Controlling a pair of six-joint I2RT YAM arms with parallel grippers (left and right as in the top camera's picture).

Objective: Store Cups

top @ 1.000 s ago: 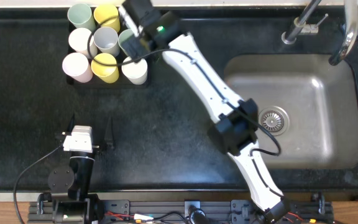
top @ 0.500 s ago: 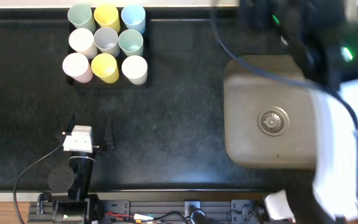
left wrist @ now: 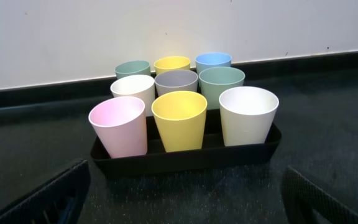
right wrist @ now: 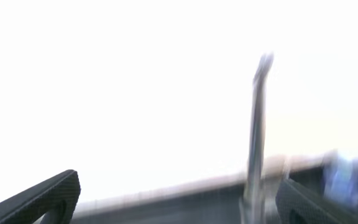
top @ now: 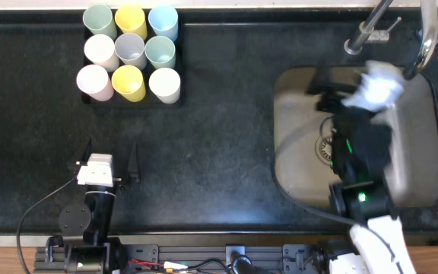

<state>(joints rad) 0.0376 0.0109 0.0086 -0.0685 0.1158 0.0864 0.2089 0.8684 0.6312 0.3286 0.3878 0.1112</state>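
From above, nine cups [top: 130, 52] stand packed three by three at the upper left of the bench [top: 219, 152]. The left hand [top: 111, 158] sits at lower left, released and empty, well apart from them. The right arm [top: 363, 144] is a blur over the sink [top: 299, 114]. The left wrist view shows the cups in a black tray [left wrist: 185, 158]. They are likely light, stiff, smooth plastic, best pinched across a rim because the walls nearly touch. The front row hides the back cups' sides. In the right wrist view the right hand [right wrist: 178, 183] is released and empty, facing a smeared tap [right wrist: 257, 137].
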